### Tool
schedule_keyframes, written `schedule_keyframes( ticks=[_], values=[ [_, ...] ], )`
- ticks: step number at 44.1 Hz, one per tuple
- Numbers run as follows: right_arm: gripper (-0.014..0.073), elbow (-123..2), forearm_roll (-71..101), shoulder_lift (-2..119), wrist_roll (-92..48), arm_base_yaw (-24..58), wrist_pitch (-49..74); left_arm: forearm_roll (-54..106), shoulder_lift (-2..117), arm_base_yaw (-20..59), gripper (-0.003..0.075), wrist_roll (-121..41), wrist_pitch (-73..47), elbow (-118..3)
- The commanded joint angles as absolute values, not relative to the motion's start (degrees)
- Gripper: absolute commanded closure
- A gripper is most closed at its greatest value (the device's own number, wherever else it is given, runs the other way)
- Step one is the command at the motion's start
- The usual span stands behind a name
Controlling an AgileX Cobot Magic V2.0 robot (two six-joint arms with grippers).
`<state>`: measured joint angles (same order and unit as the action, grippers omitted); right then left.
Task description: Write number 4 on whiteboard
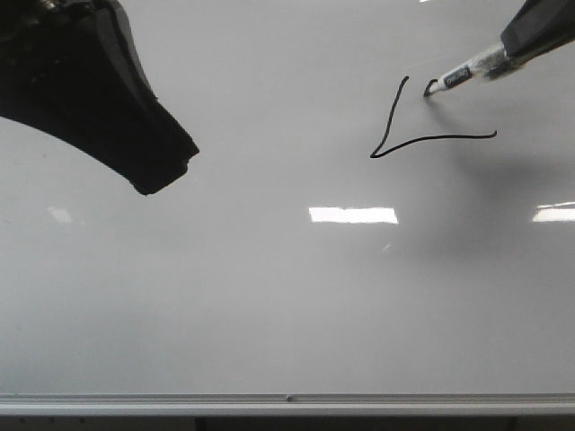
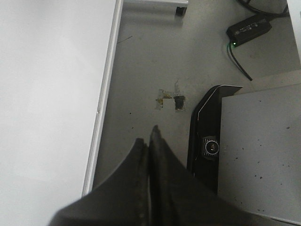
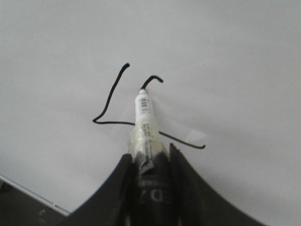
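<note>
The whiteboard [image 1: 269,296] fills the front view. On it, at the upper right, stands part of the number 4 [image 1: 440,137]: a slanted stroke, a long bar and a short hook above the bar. My right gripper [image 1: 514,43] is shut on a white marker [image 1: 467,72] whose tip touches the board at that hook. The right wrist view shows the same: gripper [image 3: 148,153], marker [image 3: 145,117], strokes [image 3: 110,92]. My left gripper [image 1: 157,180] hangs at the upper left, shut and empty. In its wrist view the left gripper [image 2: 149,139] is beside the board's edge [image 2: 101,108].
A silver rail [image 1: 287,400] runs along the board's near edge. Light reflections [image 1: 353,215] lie mid-board. Off the board, the left wrist view shows grey floor with tape scraps [image 2: 169,99], a black power adapter [image 2: 249,29] with cable, and a black camera mount [image 2: 209,141] against a grey panel [image 2: 263,150].
</note>
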<state>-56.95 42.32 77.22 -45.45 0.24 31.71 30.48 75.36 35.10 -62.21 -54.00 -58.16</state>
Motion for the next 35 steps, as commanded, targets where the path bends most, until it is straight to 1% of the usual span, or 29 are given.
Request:
schedule_keyframes(
  ticks=[1, 9, 12, 16, 22, 24, 26, 28, 29, 31, 32, 34, 35],
  values=[
    [0.0699, -55.16, 42.66, 76.59, -45.43, 0.03, 28.61, 32.99, 73.59, 35.51, 0.0741, -61.70, -52.63, -59.98],
    [0.0699, -46.21, 42.61, 76.59, -45.43, 0.03, 25.89, 32.99, 73.59, 35.51, 0.0741, -61.70, -52.63, -59.98],
    [0.0699, -44.85, 42.81, 76.59, -45.43, 0.03, 25.84, 32.99, 73.59, 35.51, 0.0741, -61.70, -52.63, -59.98],
    [0.0699, -46.06, 44.02, 75.06, -45.43, 0.16, 29.20, 32.99, 73.59, 35.51, 0.0741, -61.70, -52.63, -59.98],
    [0.0699, -50.48, 44.00, 70.05, -45.73, 2.37, 38.63, 33.67, 73.59, 35.51, 0.0729, -61.70, -52.63, -59.98],
    [0.0699, -51.93, 44.00, 68.86, -46.63, 3.98, 42.56, 34.71, 73.59, 35.51, 0.0678, -61.70, -51.97, -59.98],
    [0.0699, -53.90, 44.00, 68.27, -47.23, 5.91, 46.51, 35.54, 73.59, 35.51, 0.0609, -61.70, -50.92, -59.98],
    [0.0699, -55.44, 44.00, 68.19, -47.77, 7.84, 49.84, 36.17, 73.59, 35.51, 0.0498, -61.70, -49.20, -59.98],
    [0.0699, -56.41, 44.00, 68.19, -47.99, 9.23, 51.75, 36.44, 73.59, 35.51, 0.0425, -61.70, -48.18, -59.98],
    [0.0699, -57.72, 44.00, 68.27, -48.38, 11.77, 53.99, 36.91, 73.59, 35.51, 0.0311, -61.70, -46.94, -59.98],
    [0.0699, -58.18, 44.00, 68.27, -48.39, 12.85, 54.41, 37.22, 73.59, 35.51, 0.0242, -61.70, -46.10, -59.98],
    [0.0699, -58.98, 44.00, 68.27, -48.57, 15.35, 54.76, 38.11, 73.59, 35.51, 0.0151, -61.70, -44.61, -59.98],
    [0.0699, -59.31, 44.00, 68.27, -48.62, 16.72, 54.76, 38.88, 73.59, 35.51, 0.0127, -61.70, -44.12, -59.98]
  ],
)
